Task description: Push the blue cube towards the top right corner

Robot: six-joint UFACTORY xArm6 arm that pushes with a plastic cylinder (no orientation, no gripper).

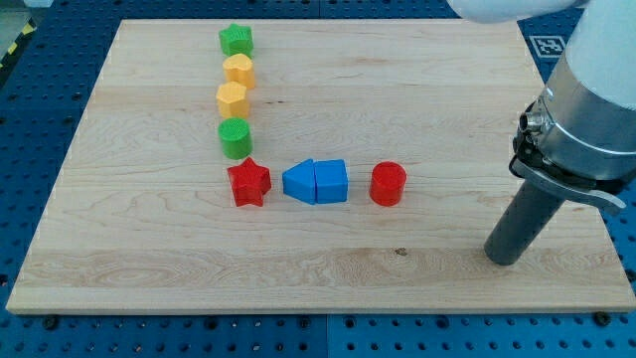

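Observation:
The blue cube (332,182) sits near the board's middle, touching a blue pointed block (298,182) on its left. A red cylinder (388,184) stands just to its right, apart from it. A red star (248,183) lies left of the blue pair. My tip (504,258) rests on the board at the view's lower right, well to the right of and below the blue cube, past the red cylinder.
A column of blocks runs up from the red star: a green cylinder (236,138), a yellow hexagon-like block (232,98), a yellow block (239,70) and a green star (237,41). The wooden board (149,249) ends in blue table on all sides.

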